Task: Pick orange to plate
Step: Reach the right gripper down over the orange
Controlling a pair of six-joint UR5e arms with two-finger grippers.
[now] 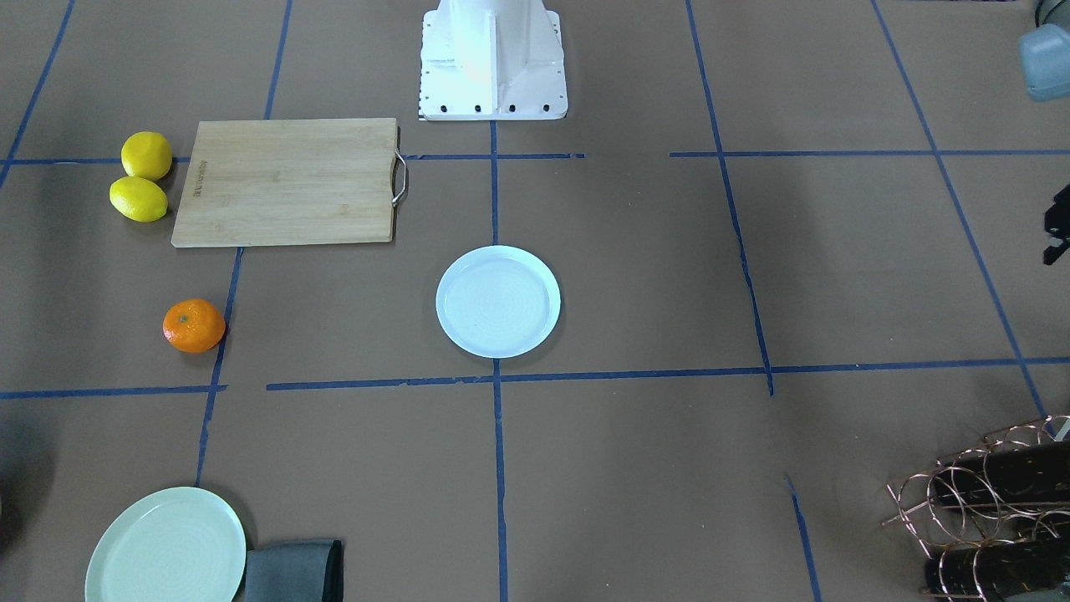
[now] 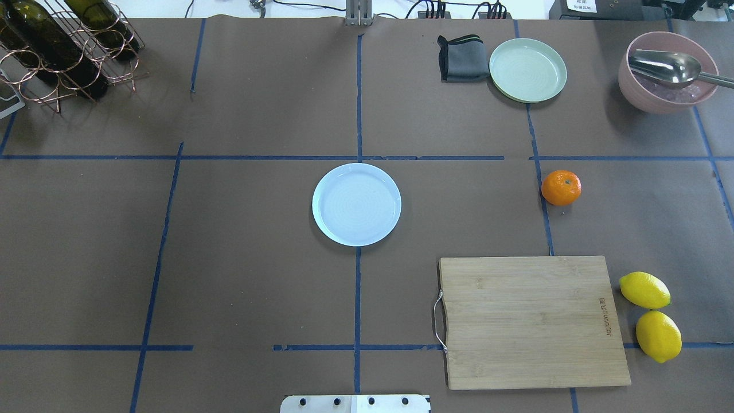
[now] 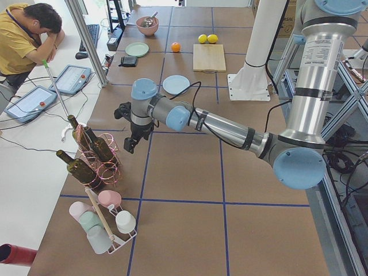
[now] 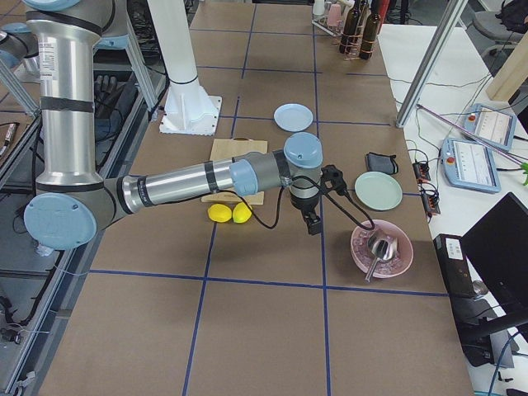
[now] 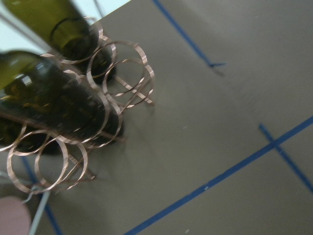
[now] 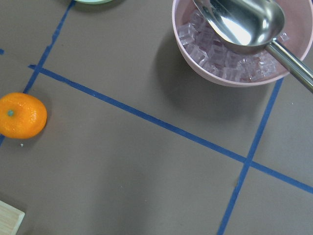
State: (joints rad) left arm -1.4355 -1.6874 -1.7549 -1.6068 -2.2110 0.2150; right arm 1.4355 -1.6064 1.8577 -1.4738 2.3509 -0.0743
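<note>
The orange (image 2: 561, 187) lies on the brown table on my right side, beyond the cutting board, and shows at the left edge of the right wrist view (image 6: 22, 115). The pale bluish-white plate (image 2: 356, 204) sits bare at the table's middle, well apart from the orange (image 1: 194, 325). My right gripper (image 4: 312, 223) hangs above the table between the lemons and the pink bowl; it is open. My left gripper (image 3: 131, 144) hovers beside the wine rack, only its edge showing in the front view (image 1: 1055, 238); it is open too. Neither wrist view shows fingers.
A wooden cutting board (image 2: 533, 321) with two lemons (image 2: 644, 289) beside it lies at the near right. A mint-green plate (image 2: 527, 70), grey cloth (image 2: 463, 58) and pink bowl (image 2: 668, 92) with ice and a scoop stand far right. A wine rack (image 2: 57, 51) stands far left.
</note>
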